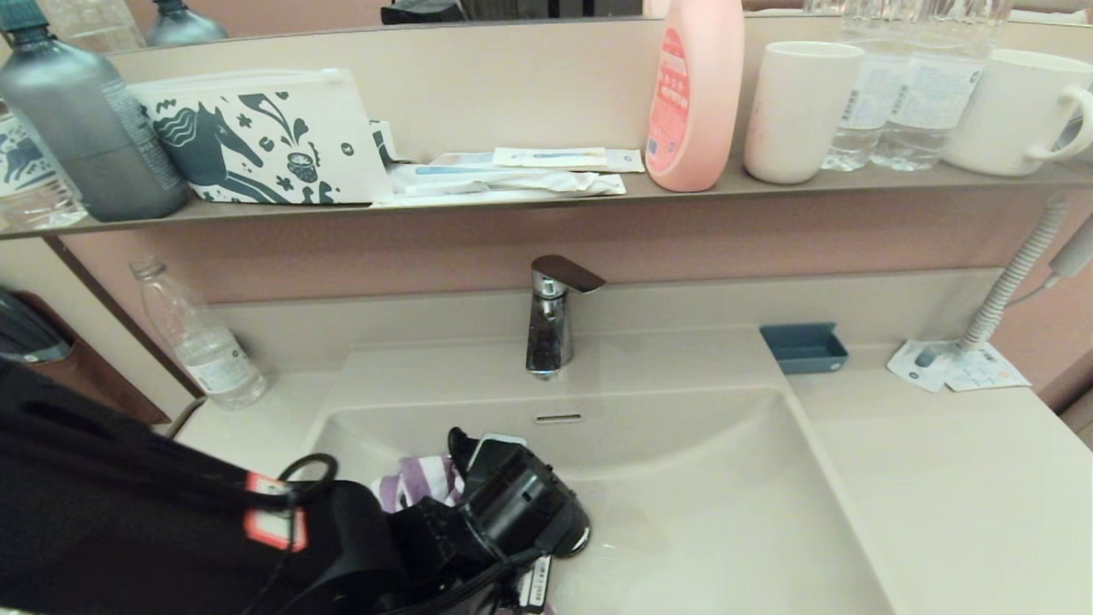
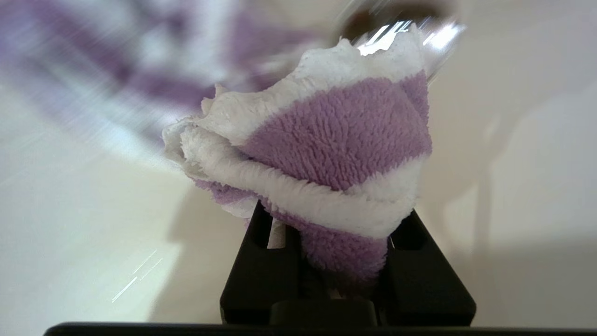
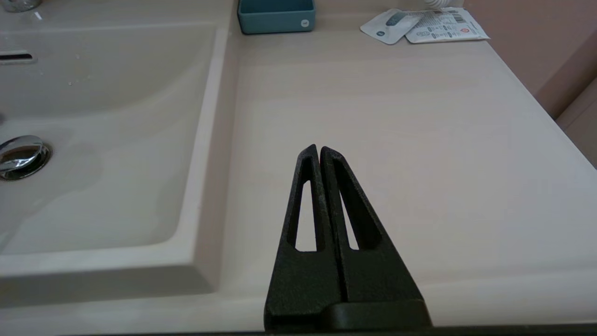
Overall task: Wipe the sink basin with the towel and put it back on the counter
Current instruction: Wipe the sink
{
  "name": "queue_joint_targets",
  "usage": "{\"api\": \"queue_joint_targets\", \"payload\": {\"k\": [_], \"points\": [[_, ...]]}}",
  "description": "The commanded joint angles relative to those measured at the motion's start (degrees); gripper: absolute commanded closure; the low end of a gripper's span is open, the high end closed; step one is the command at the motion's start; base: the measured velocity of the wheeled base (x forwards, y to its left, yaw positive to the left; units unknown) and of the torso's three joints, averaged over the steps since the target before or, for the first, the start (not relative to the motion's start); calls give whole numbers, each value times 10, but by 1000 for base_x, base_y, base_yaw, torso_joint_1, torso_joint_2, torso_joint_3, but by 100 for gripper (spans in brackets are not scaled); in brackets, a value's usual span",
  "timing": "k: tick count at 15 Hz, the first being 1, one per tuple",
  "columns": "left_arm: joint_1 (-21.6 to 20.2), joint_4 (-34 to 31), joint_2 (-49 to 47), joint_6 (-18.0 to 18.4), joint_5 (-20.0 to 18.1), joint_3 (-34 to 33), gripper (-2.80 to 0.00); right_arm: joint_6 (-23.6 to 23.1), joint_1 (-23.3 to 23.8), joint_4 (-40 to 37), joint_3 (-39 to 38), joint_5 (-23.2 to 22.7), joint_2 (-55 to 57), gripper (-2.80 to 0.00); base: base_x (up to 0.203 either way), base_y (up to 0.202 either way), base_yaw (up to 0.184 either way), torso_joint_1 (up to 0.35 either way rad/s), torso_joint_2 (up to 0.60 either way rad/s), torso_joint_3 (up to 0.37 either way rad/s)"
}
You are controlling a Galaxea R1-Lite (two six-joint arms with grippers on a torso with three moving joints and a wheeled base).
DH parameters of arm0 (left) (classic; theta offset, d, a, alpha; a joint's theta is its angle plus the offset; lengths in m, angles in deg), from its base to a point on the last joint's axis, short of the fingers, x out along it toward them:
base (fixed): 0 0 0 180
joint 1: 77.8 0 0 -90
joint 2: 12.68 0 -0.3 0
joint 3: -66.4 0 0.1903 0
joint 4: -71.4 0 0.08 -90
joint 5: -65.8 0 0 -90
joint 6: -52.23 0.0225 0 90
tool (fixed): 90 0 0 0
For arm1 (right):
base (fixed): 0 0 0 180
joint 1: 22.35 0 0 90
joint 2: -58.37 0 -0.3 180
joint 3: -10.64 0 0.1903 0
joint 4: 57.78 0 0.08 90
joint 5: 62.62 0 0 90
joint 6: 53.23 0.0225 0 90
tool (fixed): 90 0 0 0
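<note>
The towel (image 2: 326,154), a small purple-and-white striped terry cloth, is bunched into a soft wad and pinched between the jaws of the left gripper (image 2: 345,261), which hold a fold of it tightly. In the head view it sits low in the sink basin (image 1: 709,495), at about 7 o'clock from the faucet (image 1: 551,316), just left of the arm's wrist. The loose part trails away behind the wad, smeared in the left wrist view.

The cloth looks light, limp and grippy, so it should drape and drag across the glossy wall rather than slide freely; it may turn heavier and clingy if the basin is wet. Pinching a thick fold, as now, seems the safe hold, since a single edge could slip out under rubbing.

The drain plug (image 3: 18,156) lies mid-basin, the overflow slot (image 1: 558,418) at 12 o'clock on the back wall. The counter (image 3: 396,140) spreads at 3 o'clock of the basin, with a blue tray (image 3: 276,16) and sachets (image 3: 422,25) at its far edge. The right gripper (image 3: 319,150) hovers over that counter, jaws pressed together on nothing.
</note>
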Motion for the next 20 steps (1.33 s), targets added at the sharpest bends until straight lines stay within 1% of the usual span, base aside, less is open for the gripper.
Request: {"api": "queue_joint_targets", "payload": {"k": [1, 3, 4, 5, 6, 7, 8, 9, 11, 12, 13, 14, 16, 18, 20], "points": [[2, -108, 100, -8, 2, -16, 0, 0, 0, 0, 0, 0, 0, 0, 0, 0, 0, 0, 0, 0], [6, -263, 168, -41, 2, -32, 0, 0, 0, 0, 0, 0, 0, 0, 0, 0, 0, 0, 0, 0], [8, -312, 192, -58, -1, -51, 0, 0, 0, 0, 0, 0, 0, 0, 0, 0, 0, 0, 0, 0], [9, -324, 207, -66, -5, -81, 0, 0, 0, 0, 0, 0, 0, 0, 0, 0, 0, 0, 0, 0], [9, -325, 216, -73, -12, -117, 0, 0, 1, 0, 0, 0, 0, 0, 0, 0, 0, 0, 0, 0], [9, -306, 218, -87, -19, -145, 0, 0, 0, 0, 0, 0, 0, 0, 0, 0, 0, 0, 0, 0], [9, -267, 217, -100, -23, -164, 0, 0, 0, 0, 0, 0, 0, 0, 0, 0, 0, 0, 0, 0], [9, -232, 214, -104, -25, -177, 0, 0, 0, 0, 0, 0, 0, 0, 0, 0, 0, 0, 0, 0], [0, -172, 201, -103, -26, -192, 0, 0, 0, 0, 0, 0, 0, 0, 0, 0, 0, 0, 0, 0], [-11, -147, 191, -92, -26, -202, 0, 0, 0, 0, 0, 0, 0, 0, 0, 0, 0, 0, 0, 0], [-27, -104, 181, -61, -27, -223, 0, 0, 0, 0, 0, 0, 0, 0, 0, 0, 0, 0, 0, 0], [-49, -44, 172, -24, -29, -247, 0, 0, 0, 0, 0, 0, 0, 0, 0, 0, 0, 0, 0, 0], [-119, 73, 139, 60, -33, -287, 0, 0, 0, 0, 0, 0, 0, 0, 0, 0, 0, 0, 0, 0], [-201, 169, 111, 164, -40, -315, 0, 0, 0, 0, 0, 0, 0, 0, 0, 0, 0, 0, 0, 0], [-278, 243, 102, 271, -72, -333, 0, 0, 0, 0, 0, 0, 0, 0, 0, 0, 0, 0, 0, 0]]}}
